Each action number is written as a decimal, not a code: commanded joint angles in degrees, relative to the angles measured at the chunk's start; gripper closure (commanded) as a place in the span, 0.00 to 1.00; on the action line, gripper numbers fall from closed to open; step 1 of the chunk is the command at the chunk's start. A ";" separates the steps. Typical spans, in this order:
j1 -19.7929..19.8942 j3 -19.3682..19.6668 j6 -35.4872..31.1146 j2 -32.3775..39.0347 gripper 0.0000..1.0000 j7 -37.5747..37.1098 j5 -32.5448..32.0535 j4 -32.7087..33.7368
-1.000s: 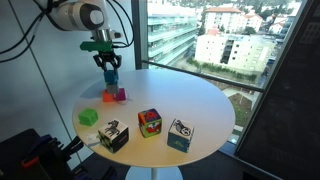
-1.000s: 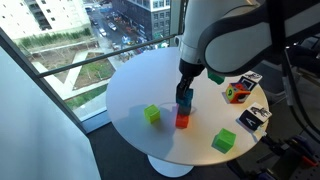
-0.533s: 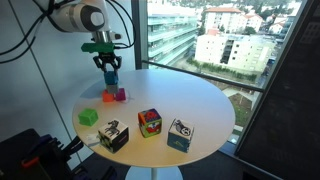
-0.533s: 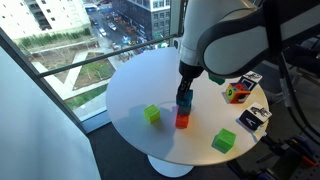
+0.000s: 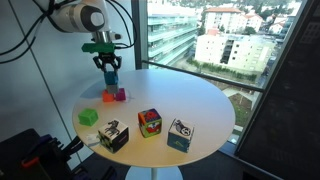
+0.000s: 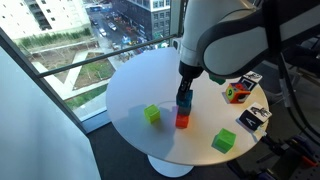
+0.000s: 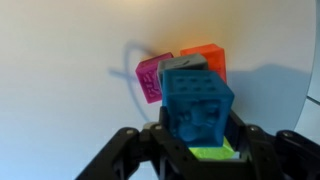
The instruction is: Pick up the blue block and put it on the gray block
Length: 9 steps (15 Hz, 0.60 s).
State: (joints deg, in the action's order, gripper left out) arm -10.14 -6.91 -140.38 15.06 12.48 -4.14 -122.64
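Observation:
In the wrist view my gripper (image 7: 198, 128) is shut on the blue block (image 7: 198, 98), a small light-blue cube held between both jaws. Just beyond it lies the gray block (image 7: 183, 65), with a small pink block (image 7: 150, 78) on one side and an orange block (image 7: 206, 57) behind. A yellow-green block (image 7: 215, 153) shows under the blue one. In both exterior views the gripper (image 5: 110, 74) (image 6: 184, 97) hangs straight down over this cluster near the table's edge. The gray block can be made out there.
The round white table (image 5: 190, 95) carries a bright green small cube (image 5: 88, 117) and three picture-printed cubes (image 5: 113, 136) (image 5: 149, 122) (image 5: 180, 133) near the front. Another green cube (image 6: 152, 114) sits beside the cluster. A glass wall runs close behind the table.

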 commanded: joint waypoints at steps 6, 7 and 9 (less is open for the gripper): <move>1.61 -1.07 -0.13 0.00 0.13 2.49 0.07 0.59; 1.67 -1.07 -0.17 -0.11 0.06 2.64 0.07 0.52; 1.80 -1.07 -0.24 -0.20 0.00 2.78 0.10 0.48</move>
State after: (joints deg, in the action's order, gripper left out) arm -9.73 -7.03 -140.53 15.08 13.78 -4.14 -122.64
